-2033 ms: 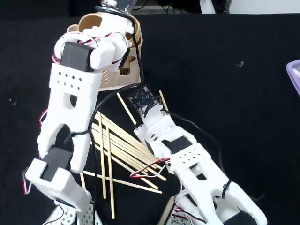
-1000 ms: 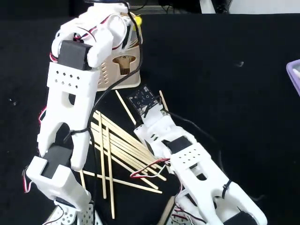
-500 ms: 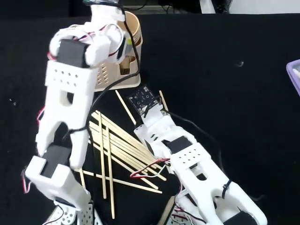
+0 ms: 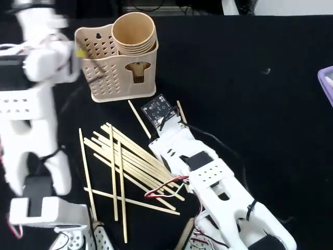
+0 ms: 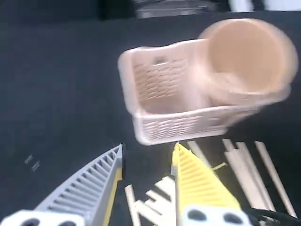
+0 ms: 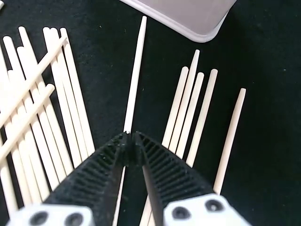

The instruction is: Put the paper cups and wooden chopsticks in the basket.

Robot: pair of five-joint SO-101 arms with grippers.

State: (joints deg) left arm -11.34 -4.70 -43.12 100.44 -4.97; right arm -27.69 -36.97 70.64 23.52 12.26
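Our left gripper [image 5: 148,147] stands partly open and holds nothing, its fingers pointing toward the basket [image 4: 112,78] from just beside it. Our right gripper [image 6: 130,139] has its tips pressed together directly over one loose chopstick [image 6: 135,75]; we cannot tell whether the stick is pinched. The left arm [image 4: 31,104] rises tall at the table's left edge, left of the basket. The right arm [image 4: 208,182] lies low, stretched over the scattered chopsticks [image 4: 130,161] toward the basket. A stack of paper cups [image 4: 134,31] sits upright in the basket's right end. The black table [image 4: 250,104] lies open to the right, as far as a purple container [image 4: 323,79] at its edge.
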